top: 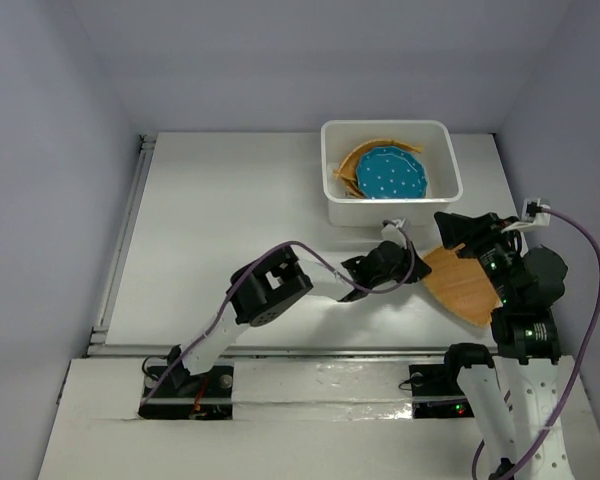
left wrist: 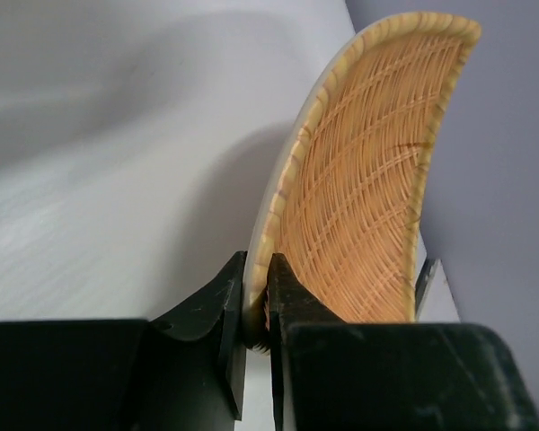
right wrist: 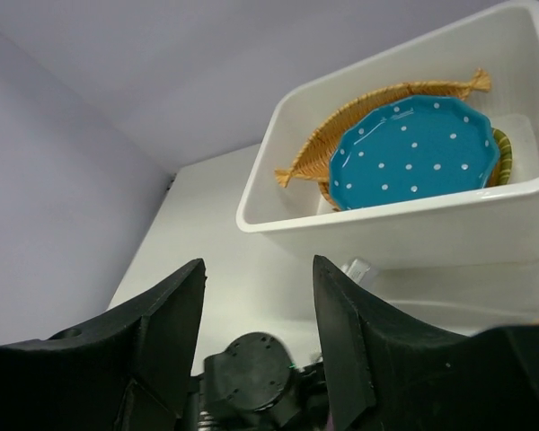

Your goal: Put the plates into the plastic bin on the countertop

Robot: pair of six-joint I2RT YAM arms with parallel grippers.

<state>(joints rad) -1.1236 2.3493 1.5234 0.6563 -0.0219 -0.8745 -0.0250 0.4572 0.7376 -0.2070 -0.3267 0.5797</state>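
The white plastic bin (top: 446,192) stands at the back right of the countertop (top: 220,230). In it a teal dotted plate (top: 391,174) lies on woven plates (top: 352,160); they also show in the right wrist view, teal plate (right wrist: 413,153) over a woven plate (right wrist: 319,153). My left gripper (top: 416,268) is shut on the rim of a woven fan-shaped plate (top: 465,285), held on edge in the left wrist view (left wrist: 364,206). My right gripper (top: 458,232) is open and empty, above that plate, just in front of the bin (right wrist: 404,229).
A metal rail (top: 120,240) runs along the countertop's left edge. Grey walls close in the back and sides. The left arm (top: 270,285) stretches across the middle of the countertop; its wrist (right wrist: 251,382) shows below my right gripper.
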